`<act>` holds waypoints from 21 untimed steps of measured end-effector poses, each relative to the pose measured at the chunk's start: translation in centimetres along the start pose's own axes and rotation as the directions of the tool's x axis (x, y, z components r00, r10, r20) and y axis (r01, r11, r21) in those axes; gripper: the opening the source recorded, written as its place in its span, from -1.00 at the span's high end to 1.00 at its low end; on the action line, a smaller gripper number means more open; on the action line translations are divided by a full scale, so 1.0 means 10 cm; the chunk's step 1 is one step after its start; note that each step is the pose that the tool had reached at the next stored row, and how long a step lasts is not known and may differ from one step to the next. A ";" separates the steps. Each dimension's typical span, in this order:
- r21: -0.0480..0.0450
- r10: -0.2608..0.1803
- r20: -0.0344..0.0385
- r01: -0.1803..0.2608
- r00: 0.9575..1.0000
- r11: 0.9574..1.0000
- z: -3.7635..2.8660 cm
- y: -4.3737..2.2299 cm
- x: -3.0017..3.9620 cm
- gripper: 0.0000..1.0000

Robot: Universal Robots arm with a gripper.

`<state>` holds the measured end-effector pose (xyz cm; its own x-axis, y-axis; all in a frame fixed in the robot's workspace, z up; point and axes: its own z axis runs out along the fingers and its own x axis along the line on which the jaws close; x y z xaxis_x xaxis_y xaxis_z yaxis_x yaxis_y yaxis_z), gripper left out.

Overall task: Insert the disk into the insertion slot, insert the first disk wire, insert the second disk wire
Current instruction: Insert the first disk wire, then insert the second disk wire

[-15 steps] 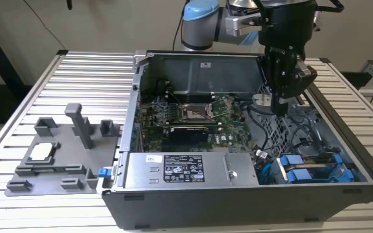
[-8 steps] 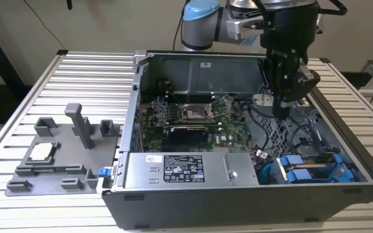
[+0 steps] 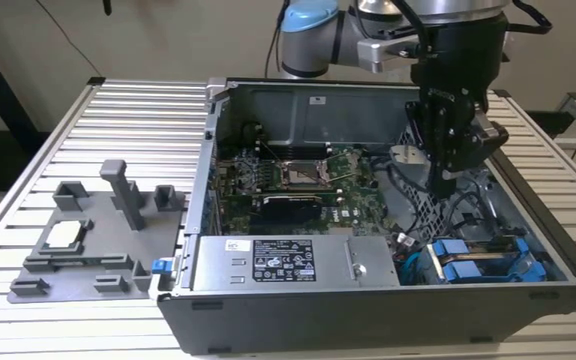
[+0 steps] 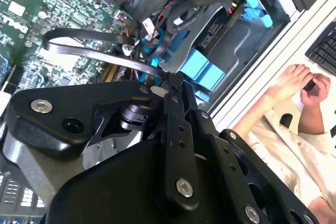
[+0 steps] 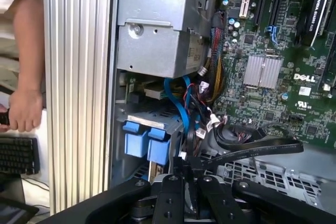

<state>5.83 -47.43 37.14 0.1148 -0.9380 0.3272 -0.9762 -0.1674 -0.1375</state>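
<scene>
Starting at the exterior view's left: a grey fixture tray (image 3: 68, 247) sits on the slatted table (image 3: 138, 112), parked clear of the work. Next comes the open computer case (image 3: 368, 315), lying on its side so the arm can reach in from above. Inside are the green motherboard (image 3: 298, 187) and, nearer the camera, the labelled power-supply box (image 3: 288, 262).

Further right, the gripper (image 3: 438, 189) hangs low over the cable bundle. In both wrist views its fingers are pressed together at the end of a flat black wire (image 5: 262, 149), apparently pinching it there to steer the plug.

And at the lower right is the disk (image 3: 468, 268). Its blue bracket shows in the insertion slot (image 4: 239, 45), and it looks seated in the cage, so the wiring step appears to be in hand.
</scene>
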 end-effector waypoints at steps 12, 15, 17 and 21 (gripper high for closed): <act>-0.015 -0.005 0.003 0.005 1.000 1.000 0.094 -0.079 0.221 0.67; -0.020 -0.006 0.004 0.006 1.000 1.000 0.115 -0.115 0.265 0.67; -0.023 -0.007 0.005 0.007 1.000 1.000 0.129 -0.147 0.290 0.67; -0.030 -0.009 0.006 0.010 1.000 1.000 0.156 -0.211 0.341 0.67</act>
<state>8.56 -50.75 37.08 0.1250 -0.9381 0.3229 -0.9801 -0.1673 -0.1067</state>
